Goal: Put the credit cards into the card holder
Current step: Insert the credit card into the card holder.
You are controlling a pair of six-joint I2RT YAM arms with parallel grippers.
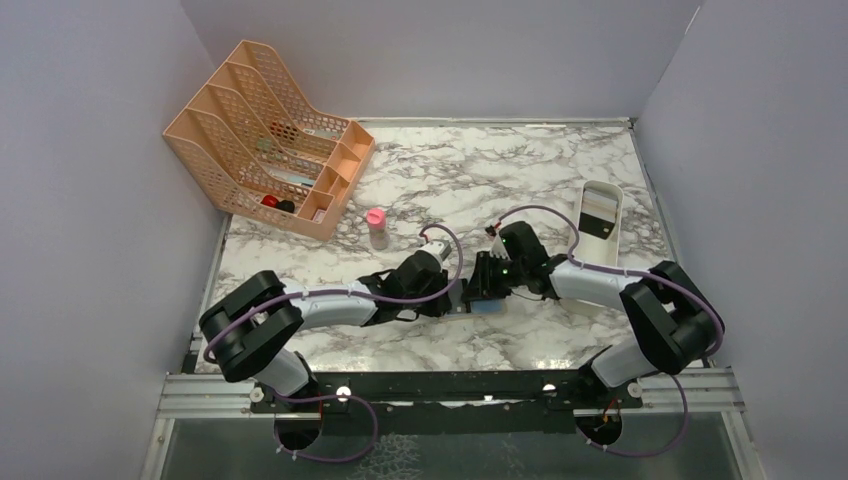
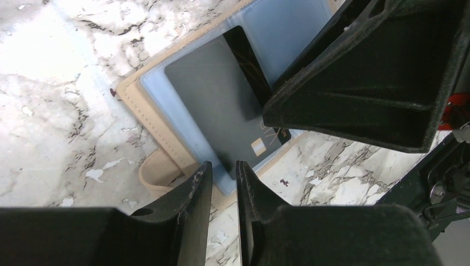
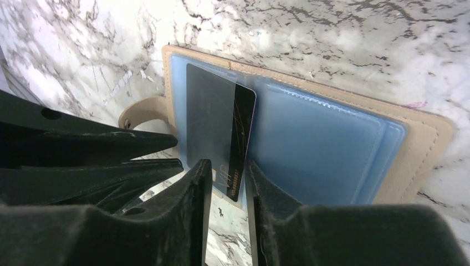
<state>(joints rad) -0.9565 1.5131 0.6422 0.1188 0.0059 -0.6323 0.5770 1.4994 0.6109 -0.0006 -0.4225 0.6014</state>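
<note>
Your table (image 1: pixel 480 170) is white marble veined with grey, shut in by plain pale lilac walls (image 1: pixel 430 50) on the left, far and right sides. At the far left stands a peach mesh file rack (image 1: pixel 270 130), with a small pink-capped bottle (image 1: pixel 376 225) just near of it towards the middle, and a long white tray (image 1: pixel 600 215) lies at the right. The tan wallet (image 3: pixel 421 138) lies open flat at the near middle, blue sleeves up, both arms meeting over it. A black card (image 3: pixel 244 127) sits mostly inside one sleeve, most of its face looking grey through the film. Your right gripper (image 3: pixel 227 164) is part open and still opening over the card's end, and your left gripper (image 2: pixel 223 166) is narrower at the sleeve's edge; whether either grips anything you cannot tell
</note>
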